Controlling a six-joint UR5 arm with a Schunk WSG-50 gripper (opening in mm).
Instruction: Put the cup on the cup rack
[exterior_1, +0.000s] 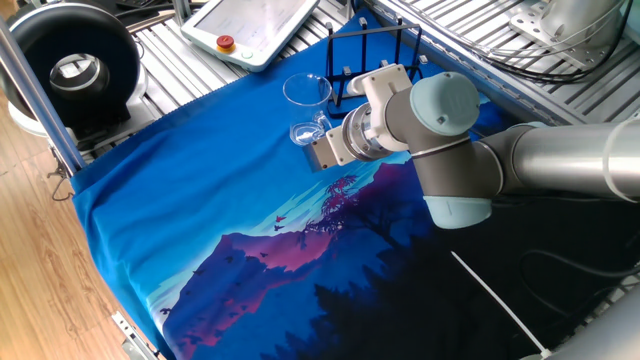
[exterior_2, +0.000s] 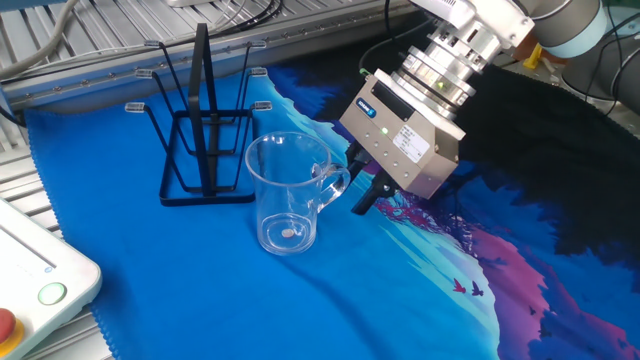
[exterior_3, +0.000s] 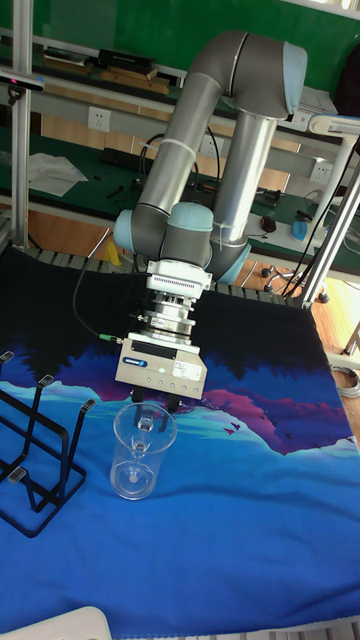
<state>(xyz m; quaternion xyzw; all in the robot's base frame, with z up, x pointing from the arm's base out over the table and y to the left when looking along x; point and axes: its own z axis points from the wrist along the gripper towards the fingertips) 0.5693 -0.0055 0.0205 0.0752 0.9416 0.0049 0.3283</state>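
Note:
The cup (exterior_2: 285, 195) is a clear glass mug standing upright on the blue cloth, its handle turned toward my gripper (exterior_2: 357, 180). In the tall fixed view my gripper (exterior_3: 152, 403) sits just behind the cup (exterior_3: 142, 450), open, a dark finger on each side of the handle; I cannot tell whether the fingers touch it. The black wire cup rack (exterior_2: 205, 130) stands close behind the cup, its pegs bare. From the opposite side the cup (exterior_1: 307, 110) sits between the cup rack (exterior_1: 370, 50) and the gripper body, which hides the fingertips.
A white pendant (exterior_1: 255, 25) with a red button lies beyond the cloth's edge, its corner also near the cup (exterior_2: 30, 290). A black round device (exterior_1: 75, 65) stands at the table's far corner. Ribbed metal table (exterior_2: 60, 60) surrounds the mountain-print cloth (exterior_1: 250, 250).

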